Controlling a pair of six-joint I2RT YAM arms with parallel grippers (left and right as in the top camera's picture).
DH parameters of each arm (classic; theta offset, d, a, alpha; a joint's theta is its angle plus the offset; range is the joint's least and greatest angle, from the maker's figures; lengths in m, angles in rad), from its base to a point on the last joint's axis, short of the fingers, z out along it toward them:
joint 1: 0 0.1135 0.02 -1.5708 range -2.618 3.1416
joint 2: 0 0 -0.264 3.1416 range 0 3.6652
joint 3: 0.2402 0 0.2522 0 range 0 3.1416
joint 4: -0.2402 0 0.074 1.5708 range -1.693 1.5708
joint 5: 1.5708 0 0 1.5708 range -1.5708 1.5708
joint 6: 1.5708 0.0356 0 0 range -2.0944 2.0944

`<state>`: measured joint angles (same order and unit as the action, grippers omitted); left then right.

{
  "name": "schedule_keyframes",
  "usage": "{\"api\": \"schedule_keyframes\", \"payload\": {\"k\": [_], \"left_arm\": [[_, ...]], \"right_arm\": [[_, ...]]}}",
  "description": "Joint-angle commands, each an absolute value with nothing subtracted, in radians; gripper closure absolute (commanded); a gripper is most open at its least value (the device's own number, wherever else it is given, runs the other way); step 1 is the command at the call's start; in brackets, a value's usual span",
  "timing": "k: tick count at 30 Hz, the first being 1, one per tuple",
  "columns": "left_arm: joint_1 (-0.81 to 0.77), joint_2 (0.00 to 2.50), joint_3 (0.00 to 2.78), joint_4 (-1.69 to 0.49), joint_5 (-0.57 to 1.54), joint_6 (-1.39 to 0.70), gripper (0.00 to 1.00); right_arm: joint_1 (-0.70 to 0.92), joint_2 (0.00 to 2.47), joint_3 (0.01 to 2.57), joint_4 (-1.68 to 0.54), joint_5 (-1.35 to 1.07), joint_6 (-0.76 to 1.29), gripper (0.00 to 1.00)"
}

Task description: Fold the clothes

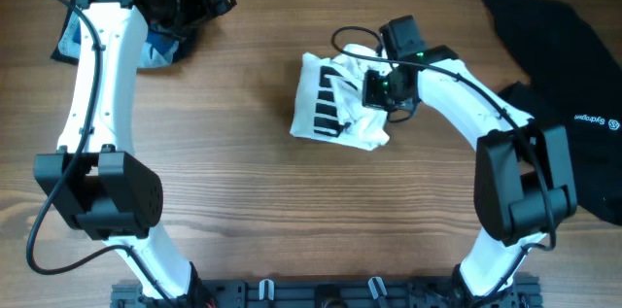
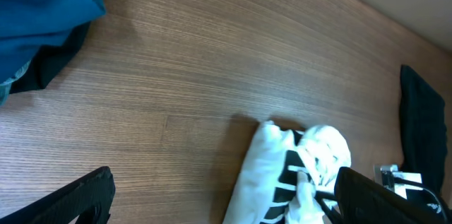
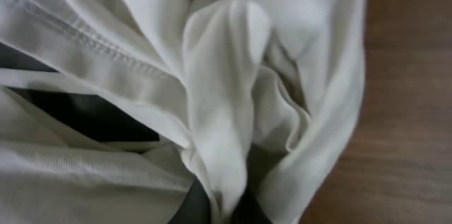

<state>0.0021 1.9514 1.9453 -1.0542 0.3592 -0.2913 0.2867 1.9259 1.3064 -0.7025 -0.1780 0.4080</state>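
The white T-shirt (image 1: 335,104) with a black striped print lies crumpled in a bundle at the middle of the table. It also shows in the left wrist view (image 2: 282,174). My right gripper (image 1: 374,89) is over its right side. In the right wrist view the dark fingers (image 3: 226,206) are closed on a fold of white cloth (image 3: 219,97). My left gripper (image 2: 219,196) is open and empty, far from the T-shirt at the back left corner (image 1: 180,2).
A blue shirt (image 1: 155,41) lies bunched at the back left under my left arm; it also shows in the left wrist view (image 2: 42,5). A black garment (image 1: 573,85) covers the right side of the table. The rest is bare wood.
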Motion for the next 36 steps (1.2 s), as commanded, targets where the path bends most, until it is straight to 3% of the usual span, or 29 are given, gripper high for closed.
{"api": "schedule_keyframes", "payload": {"k": [1, 4, 6, 9, 10, 11, 18, 22, 30, 34, 36], "left_arm": [[0.002, 1.947, 1.950, -1.052, 0.346, -0.292, 0.00], [0.002, 1.947, 1.950, -1.052, 0.346, -0.292, 0.00], [0.002, 1.947, 1.951, -1.052, 0.346, -0.292, 0.00], [0.002, 1.947, 1.951, -1.052, 0.346, -0.292, 0.00], [0.002, 1.947, 1.950, -1.052, 0.346, -0.292, 0.00], [0.002, 1.947, 1.950, -1.052, 0.346, -0.292, 0.00], [0.002, 1.947, 1.951, -1.052, 0.329, -0.292, 0.00], [0.003, 1.947, 1.950, -1.048, 0.293, -0.292, 0.00], [0.016, 1.947, 1.951, -1.050, 0.275, -0.292, 0.00], [0.019, 1.947, 1.951, -1.053, 0.275, -0.292, 0.00], [0.019, 1.947, 1.951, -1.053, 0.275, -0.292, 0.00]], "right_arm": [[0.253, 1.813, 1.344, -0.784, -0.138, 0.421, 0.96], [0.242, 1.744, 1.351, -0.874, -0.169, 0.405, 0.96], [0.243, 1.738, 1.350, -0.941, -0.189, 0.392, 0.90], [0.244, 1.751, 1.316, -0.997, -0.179, 0.365, 0.37], [0.244, 1.759, 1.308, -1.005, -0.173, 0.345, 0.27], [0.244, 1.765, 1.303, -1.009, -0.170, 0.324, 0.23], [0.259, 1.758, 1.312, -0.807, -0.290, 0.126, 0.25], [0.354, 1.785, 1.312, -0.670, -0.296, -0.036, 0.25], [0.430, 1.945, 1.312, -0.656, -0.281, -0.098, 0.28], [0.426, 1.946, 1.312, -0.658, -0.191, -0.068, 0.41], [0.423, 1.934, 1.312, -0.661, -0.171, -0.041, 0.64]]}}
